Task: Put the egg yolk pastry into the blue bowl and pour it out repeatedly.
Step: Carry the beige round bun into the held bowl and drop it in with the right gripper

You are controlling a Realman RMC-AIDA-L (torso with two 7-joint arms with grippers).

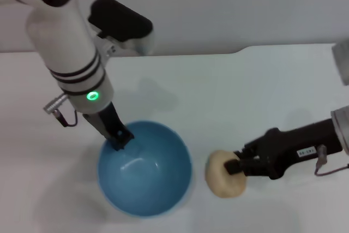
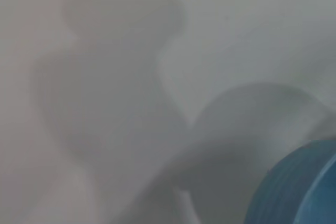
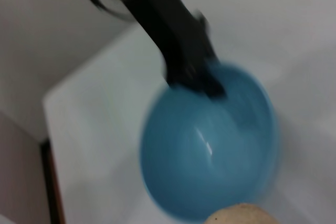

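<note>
1. While the left tool (image 1: 120,137) grips the far-left rim of the blue bowl (image 1: 144,170), its black fingers are pinched together over the rim, one inside and one outside, at about 10 o'clock on the bowl in the head view.
2. The right tool (image 1: 235,166) reaches in from 3 o'clock and is closed on the egg yolk pastry (image 1: 223,174), its dark fingers pressed into the bun's right-hand side.
3. The pastry sits just beside the bowl, at the bowl's 3 o'clock, outside it; whether the bun rests on the counter (image 1: 245,91) or is lifted a little I cannot tell.
4. The bowl's inside is bare and glossy, with a pale highlight near its bottom.
5. The right wrist view gives, like the head view, a look straight into the bowl (image 3: 207,148) with the left tool (image 3: 202,80) coming down on its far rim, but only a sliver of the pastry (image 3: 241,215) at the picture's edge.
6. The left wrist view shows only a curved piece of the bowl's outer wall (image 2: 294,187) and soft shadows on the white counter (image 2: 252,30); neither tool appears there.
7. The counter is plain white and matte, with a pale wall behind it; the right wrist view also catches the counter's edge (image 3: 47,129) and a darker strip beyond it.
</note>
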